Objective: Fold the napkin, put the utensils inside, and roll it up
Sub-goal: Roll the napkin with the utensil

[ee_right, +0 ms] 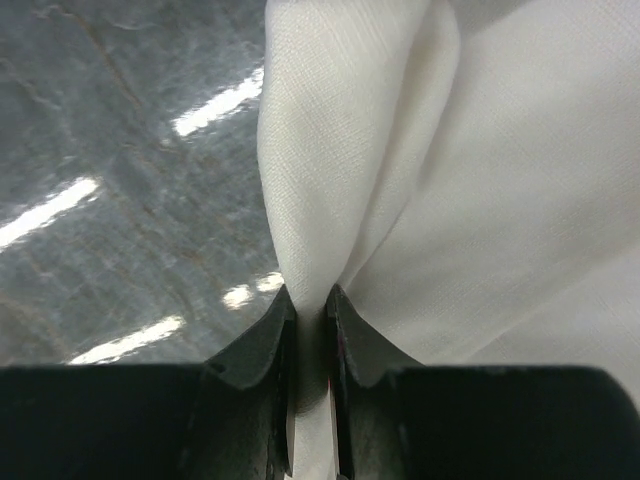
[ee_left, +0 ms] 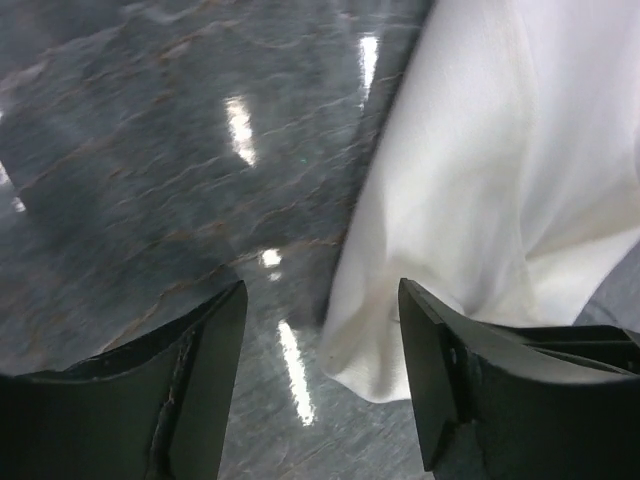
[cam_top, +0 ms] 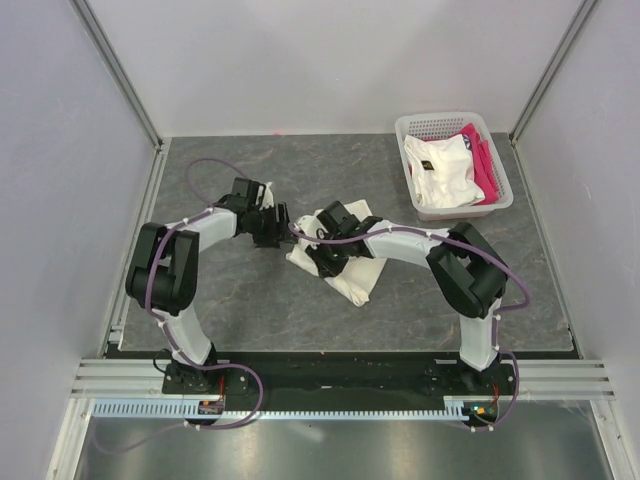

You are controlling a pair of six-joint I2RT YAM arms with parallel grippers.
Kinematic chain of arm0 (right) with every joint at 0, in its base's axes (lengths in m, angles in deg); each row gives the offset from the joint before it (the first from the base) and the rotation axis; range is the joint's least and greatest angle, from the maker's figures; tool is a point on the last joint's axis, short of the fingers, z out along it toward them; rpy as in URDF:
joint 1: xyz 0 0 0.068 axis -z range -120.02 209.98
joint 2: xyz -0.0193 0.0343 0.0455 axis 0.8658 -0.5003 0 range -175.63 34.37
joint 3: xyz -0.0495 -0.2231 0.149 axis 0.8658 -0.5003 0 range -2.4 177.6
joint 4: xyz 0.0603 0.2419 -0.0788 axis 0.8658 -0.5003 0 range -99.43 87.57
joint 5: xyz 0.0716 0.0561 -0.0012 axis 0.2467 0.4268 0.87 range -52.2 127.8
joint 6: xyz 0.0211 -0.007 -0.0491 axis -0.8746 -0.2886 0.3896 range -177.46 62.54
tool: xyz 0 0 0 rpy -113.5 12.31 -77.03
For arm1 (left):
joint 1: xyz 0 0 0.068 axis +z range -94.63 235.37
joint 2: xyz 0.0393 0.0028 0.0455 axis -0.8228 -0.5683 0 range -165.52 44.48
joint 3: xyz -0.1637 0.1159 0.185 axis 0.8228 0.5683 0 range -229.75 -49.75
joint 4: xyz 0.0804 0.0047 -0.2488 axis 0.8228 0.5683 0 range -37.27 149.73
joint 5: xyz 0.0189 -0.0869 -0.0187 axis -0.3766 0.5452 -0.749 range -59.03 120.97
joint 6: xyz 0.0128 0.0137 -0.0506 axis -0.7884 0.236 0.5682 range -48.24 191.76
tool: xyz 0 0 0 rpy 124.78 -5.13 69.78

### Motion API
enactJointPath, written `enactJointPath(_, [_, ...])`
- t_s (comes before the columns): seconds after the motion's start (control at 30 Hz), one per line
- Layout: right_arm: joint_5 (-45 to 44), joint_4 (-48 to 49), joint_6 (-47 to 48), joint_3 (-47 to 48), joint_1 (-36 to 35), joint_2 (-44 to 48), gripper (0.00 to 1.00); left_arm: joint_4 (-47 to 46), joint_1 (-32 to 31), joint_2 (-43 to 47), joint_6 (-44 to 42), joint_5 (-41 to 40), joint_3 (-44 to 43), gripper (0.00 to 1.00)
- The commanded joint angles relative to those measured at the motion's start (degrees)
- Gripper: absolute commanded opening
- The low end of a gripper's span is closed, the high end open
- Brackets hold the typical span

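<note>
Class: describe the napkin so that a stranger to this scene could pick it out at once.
On the grey stone-patterned table, look at its middle. The napkin lies there crumpled, one fold pinched in the right tool. Unlike the white garment and pink cloth, it is outside the basket and plain cream.

This is a robotics lab test cell: plain pale panel walls [cam_top: 60, 150] framed by aluminium struts [cam_top: 120, 75] box in a grey marbled tabletop [cam_top: 250, 300] on the left, right and far sides. The left arm [cam_top: 160, 270] and right arm [cam_top: 465, 275], white and black, are bolted to a metal rail [cam_top: 340, 375] at the near edge, with purple cables [cam_top: 208, 161] looping over them and a slotted cable duct [cam_top: 330, 410] just nearer. A white plastic basket [cam_top: 440, 118] of cloths sits at the far right.
</note>
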Motion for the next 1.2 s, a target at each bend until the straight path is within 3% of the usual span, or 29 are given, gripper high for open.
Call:
enactJointPath(0.0, [13.3,-5.3,-2.5,-4.2,0.4,-3.0,0.05,-6.7,1.5,5.8,6.0,-6.0,5.5,0.73])
enactJointPath(0.1, [18.7,-3.7,-3.4,-4.8,1.4,-4.0,0.06,-12.7,1.7,10.4,8.5,-7.2,11.0,0.76])
enactJointPath(0.3, [25.9,-1.9,-3.9,-4.4,3.0,-7.3,0.06,-27.8,1.7,17.2,14.7,1.2,22.9,0.81])
enactJointPath(0.6, [28.6,-0.9,-3.9,-3.3,5.1,-10.9,0.05,-31.0,1.6,16.0,16.1,9.4,28.8,0.76])
enactJointPath(1.0, [27.0,-0.3,-4.8,-1.8,6.3,-12.1,0.05,-24.8,1.5,14.5,14.1,10.7,28.2,0.38])
enactJointPath(1.17, [26.2,-0.1,-5.5,-1.3,6.5,-11.8,0.06,-21.7,1.5,13.0,12.2,10.7,27.3,0.13])
